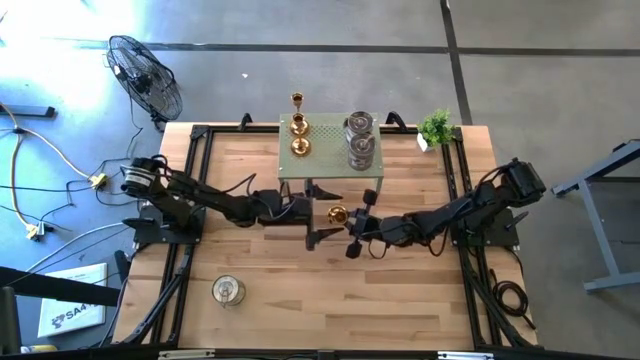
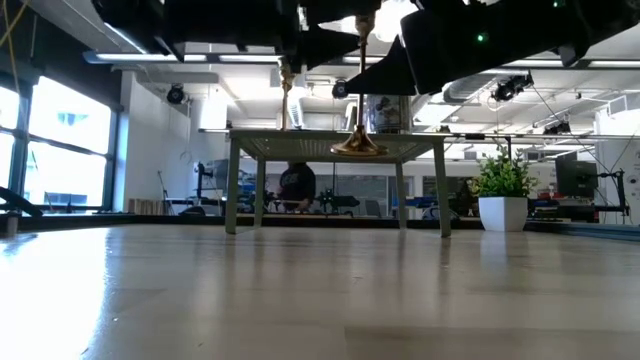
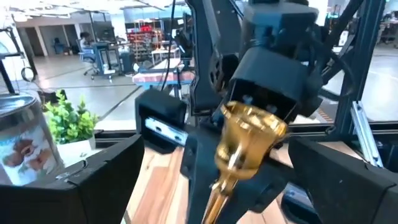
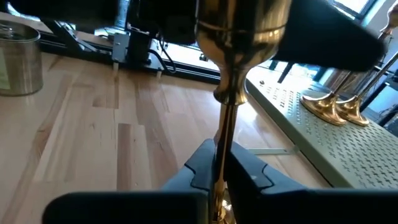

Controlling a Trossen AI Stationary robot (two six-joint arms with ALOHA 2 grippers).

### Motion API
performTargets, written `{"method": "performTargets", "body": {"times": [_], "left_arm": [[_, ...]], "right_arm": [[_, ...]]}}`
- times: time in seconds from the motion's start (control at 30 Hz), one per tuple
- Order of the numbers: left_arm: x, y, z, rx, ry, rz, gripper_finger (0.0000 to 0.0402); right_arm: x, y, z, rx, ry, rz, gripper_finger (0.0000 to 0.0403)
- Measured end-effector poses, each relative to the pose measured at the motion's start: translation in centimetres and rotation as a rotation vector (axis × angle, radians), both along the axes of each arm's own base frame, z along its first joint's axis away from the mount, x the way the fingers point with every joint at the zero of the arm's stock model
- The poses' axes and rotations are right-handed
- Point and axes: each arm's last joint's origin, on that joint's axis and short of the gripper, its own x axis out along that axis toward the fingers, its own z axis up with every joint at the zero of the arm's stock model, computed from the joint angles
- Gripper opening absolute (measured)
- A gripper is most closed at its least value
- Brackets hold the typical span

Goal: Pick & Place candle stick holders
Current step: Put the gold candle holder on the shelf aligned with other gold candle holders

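Right gripper (image 1: 349,222) clamped on slim stem of polished gold candle stick holder (image 1: 337,213), lifted just before perforated green stand (image 1: 325,158); left gripper (image 1: 318,210) beside, fingers spread wide.

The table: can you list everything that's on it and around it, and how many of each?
Gold candle stick holders: three; two on the raised green tray, one held above the table.
Silver tin cans: three; two on the tray, one on the near left of the table.
Green tray: one, perforated, on legs, at the table's far side.
Potted plant: one, green, far right corner.
Fan: one, black, on the floor beyond the left corner.
Left gripper: open, beside the held holder.
Right gripper: shut on its stem.
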Motion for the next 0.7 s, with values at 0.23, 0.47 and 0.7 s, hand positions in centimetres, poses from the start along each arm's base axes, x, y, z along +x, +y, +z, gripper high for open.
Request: {"method": "performTargets", "body": {"times": [0.23,0.47,0.7], "left_arm": [[0.37,-0.09,0.55,0.007,0.007,0.004,0.0392],[0.49,-0.11,0.74,0.007,0.010,0.002,0.0388],[0.69,-0.13,0.49,-0.001,0.008,0.005,0.0330]], "right_arm": [[0.03,0.07,-0.01,-0.006,0.006,0.029,0.0008],[0.02,0.02,0.00,-0.008,0.004,0.014,0.0028],[0.03,0.07,-0.01,-0.006,0.006,0.032,0.0008]]}}
